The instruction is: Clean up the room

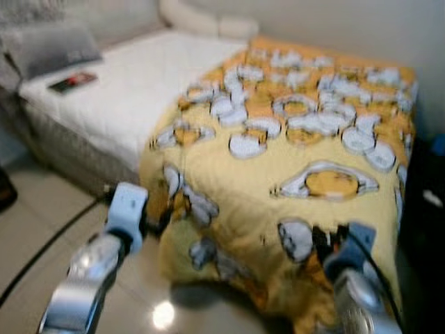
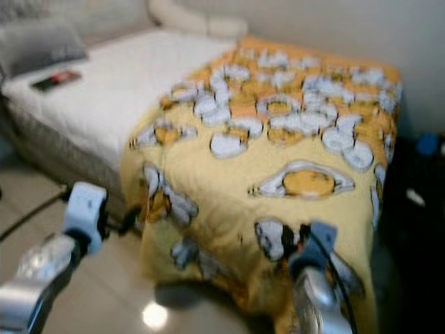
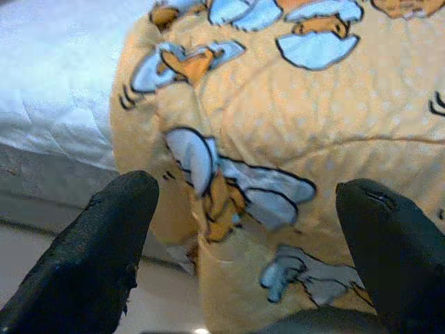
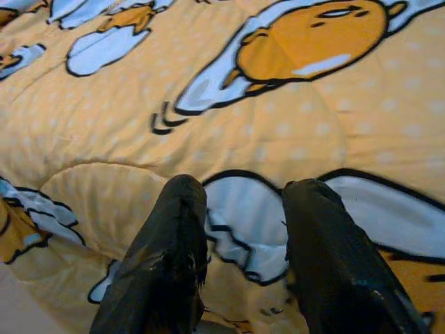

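A yellow blanket printed with cartoon eggs covers the right part of the bed and hangs over its near end. My left gripper is open, level with the blanket's hanging left corner and a little short of it. In the left eye view that gripper sits beside the corner. My right gripper is on the blanket's near edge, its fingers close together with nothing held between them. It also shows low at the blanket's front.
The bare white mattress lies to the left, with a grey pillow, a dark flat item and a white bolster at the wall. A black cable runs from my left gripper in front of the tiled floor. Dark furniture stands right of the bed.
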Motion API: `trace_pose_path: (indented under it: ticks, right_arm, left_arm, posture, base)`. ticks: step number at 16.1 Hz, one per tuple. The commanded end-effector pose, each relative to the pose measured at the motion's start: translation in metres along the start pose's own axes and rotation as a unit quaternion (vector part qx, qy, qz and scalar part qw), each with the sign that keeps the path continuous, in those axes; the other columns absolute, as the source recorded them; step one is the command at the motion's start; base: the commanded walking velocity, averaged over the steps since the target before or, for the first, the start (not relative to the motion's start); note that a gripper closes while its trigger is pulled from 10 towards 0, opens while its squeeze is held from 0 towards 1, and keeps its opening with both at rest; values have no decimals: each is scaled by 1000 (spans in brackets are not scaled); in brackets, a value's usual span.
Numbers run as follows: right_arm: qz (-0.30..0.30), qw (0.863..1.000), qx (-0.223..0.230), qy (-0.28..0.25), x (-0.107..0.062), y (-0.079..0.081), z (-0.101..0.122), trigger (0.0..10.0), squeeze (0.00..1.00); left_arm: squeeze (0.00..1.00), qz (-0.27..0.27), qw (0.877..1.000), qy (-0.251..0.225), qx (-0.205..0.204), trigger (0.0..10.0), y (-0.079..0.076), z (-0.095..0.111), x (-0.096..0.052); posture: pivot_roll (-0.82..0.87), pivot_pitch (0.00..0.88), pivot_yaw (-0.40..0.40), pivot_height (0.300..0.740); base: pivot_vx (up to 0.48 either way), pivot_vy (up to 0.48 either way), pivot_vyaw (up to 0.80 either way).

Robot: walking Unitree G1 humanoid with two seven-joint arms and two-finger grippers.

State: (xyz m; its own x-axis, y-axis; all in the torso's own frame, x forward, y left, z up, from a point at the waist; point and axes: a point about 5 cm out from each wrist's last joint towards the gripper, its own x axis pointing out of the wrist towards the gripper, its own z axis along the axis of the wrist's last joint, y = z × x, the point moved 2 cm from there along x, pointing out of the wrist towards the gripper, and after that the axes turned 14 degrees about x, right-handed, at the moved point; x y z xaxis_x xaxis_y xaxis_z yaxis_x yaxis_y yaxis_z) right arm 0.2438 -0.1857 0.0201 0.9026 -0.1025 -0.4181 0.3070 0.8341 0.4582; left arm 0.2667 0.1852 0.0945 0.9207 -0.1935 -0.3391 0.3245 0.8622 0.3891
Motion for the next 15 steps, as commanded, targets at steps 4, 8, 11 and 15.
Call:
trace_pose_path:
  ticks: [4,8,11,15]
  right_arm:
    - [6,1000,5,1,5,8,-3,10000,0]
    - [6,1000,-3,2,7,8,-3,10000,0]
    - [8,1000,-8,-2,9,9,-1,10000,0]
    - [11,1000,-10,-9,14,11,5,10000,0]
  left_arm:
    - [0,14,1000,1,10,10000,7,1,1]
    - [0,24,1000,2,9,10000,12,0,0]
    - [0,26,1000,0,10,10000,14,1,2]
    - [0,23,1000,-5,11,10000,13,4,5]
  posture:
    - [44,0,-23,740]
    - [52,0,-33,740]
    - [48,0,-30,740]
    - [47,0,-29,740]
  base:
    - [0,471,-677]
    - [0,469,-689]
    - [0,464,-694]
    - [0,464,-691]
